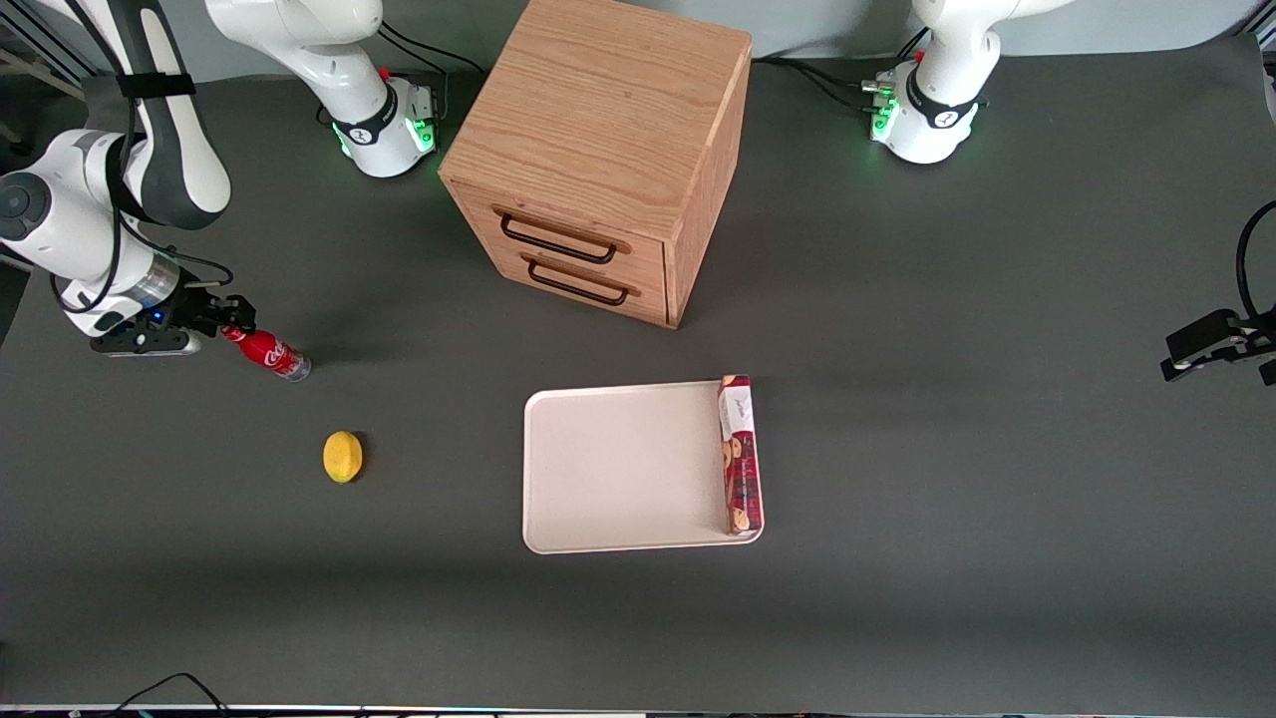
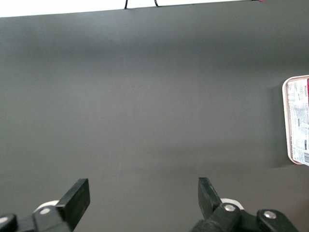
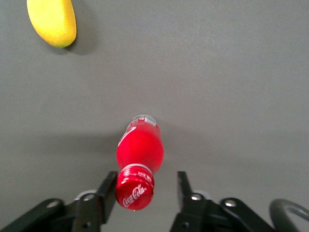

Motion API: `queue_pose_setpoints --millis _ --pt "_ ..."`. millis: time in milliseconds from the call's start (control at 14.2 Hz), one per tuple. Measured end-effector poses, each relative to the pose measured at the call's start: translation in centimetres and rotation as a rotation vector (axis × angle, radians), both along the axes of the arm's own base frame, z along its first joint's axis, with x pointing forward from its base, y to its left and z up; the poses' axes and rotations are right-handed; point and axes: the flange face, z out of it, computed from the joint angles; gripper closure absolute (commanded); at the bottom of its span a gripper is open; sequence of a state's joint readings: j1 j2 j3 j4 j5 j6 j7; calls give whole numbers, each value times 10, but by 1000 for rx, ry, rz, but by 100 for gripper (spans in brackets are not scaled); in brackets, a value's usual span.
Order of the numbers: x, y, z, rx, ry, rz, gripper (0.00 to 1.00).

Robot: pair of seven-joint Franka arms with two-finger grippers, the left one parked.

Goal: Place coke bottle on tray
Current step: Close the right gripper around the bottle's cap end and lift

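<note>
The coke bottle (image 1: pixel 267 352) stands upright on the dark table toward the working arm's end, its red cap pointing at my gripper (image 1: pixel 234 324). In the right wrist view the bottle (image 3: pixel 140 150) has its cap between my gripper's (image 3: pixel 146 182) open fingers; one finger (image 3: pixel 108 186) touches the cap and the other stands apart. The cream-white tray (image 1: pixel 618 469) lies near the middle of the table, nearer to the front camera than the cabinet, well away from the bottle.
A long red biscuit box (image 1: pixel 739 454) lies on the tray along its edge toward the parked arm. A yellow lemon (image 1: pixel 343 457) sits on the table between bottle and tray; it also shows in the right wrist view (image 3: pixel 52 21). A wooden drawer cabinet (image 1: pixel 598 160) stands farther back.
</note>
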State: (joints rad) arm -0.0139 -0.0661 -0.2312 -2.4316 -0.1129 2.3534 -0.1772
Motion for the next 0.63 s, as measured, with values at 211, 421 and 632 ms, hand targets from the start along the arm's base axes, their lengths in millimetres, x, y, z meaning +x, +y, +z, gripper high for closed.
queue_pose_setpoints --millis 211,421,632 --pt "0 2 0 -1 1 6 100" --pt "3 6 4 -2 1 15 100" --pt "29 30 64 -9 58 62 100"
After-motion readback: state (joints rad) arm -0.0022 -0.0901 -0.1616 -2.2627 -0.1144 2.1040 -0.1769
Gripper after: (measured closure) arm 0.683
